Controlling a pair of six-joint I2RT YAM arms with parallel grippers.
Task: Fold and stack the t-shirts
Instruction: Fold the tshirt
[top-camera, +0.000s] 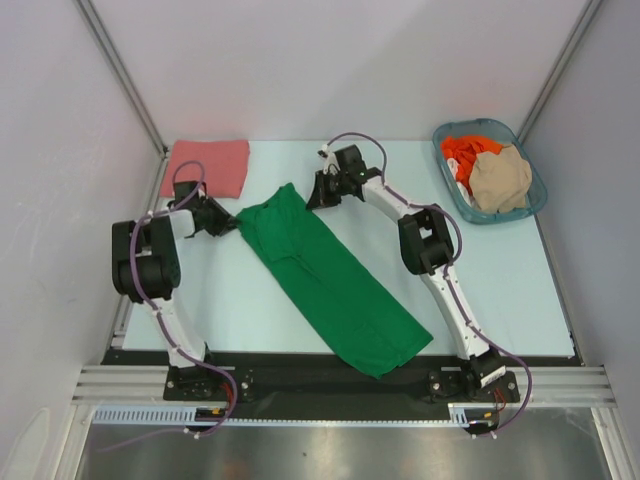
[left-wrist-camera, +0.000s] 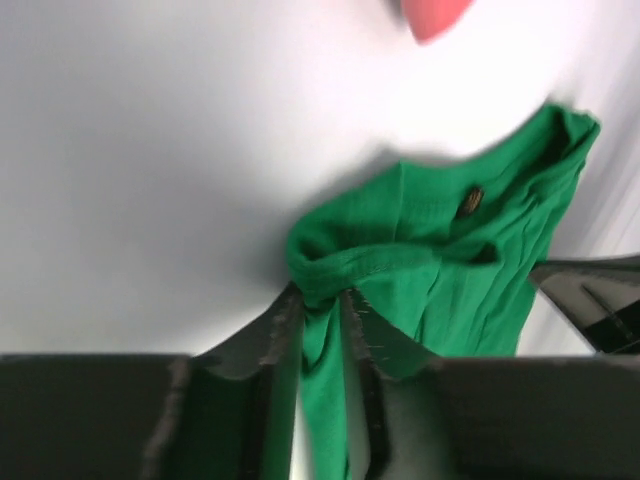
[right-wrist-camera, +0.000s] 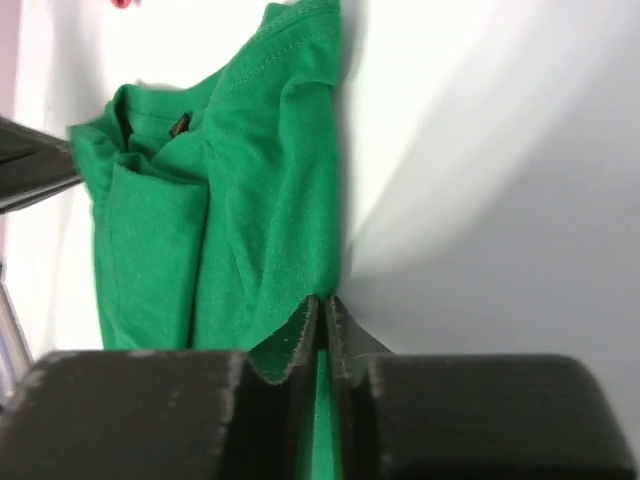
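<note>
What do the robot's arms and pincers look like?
The left arm and right arm are made of slim white links joined by chunky black joints. A thin purple cable loops along each. The left pincer and right pincer each have two dark, flat fingers with ragged tips.

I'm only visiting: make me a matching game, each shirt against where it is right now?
1 green t-shirt
2 pink t-shirt
3 beige t-shirt
4 orange-red t-shirt

a folded, far left of the table
b topmost in the basket
c pinched by left gripper and right gripper
d in the basket, partly under another shirt

Pairs: 1-c, 2-a, 3-b, 4-d
</note>
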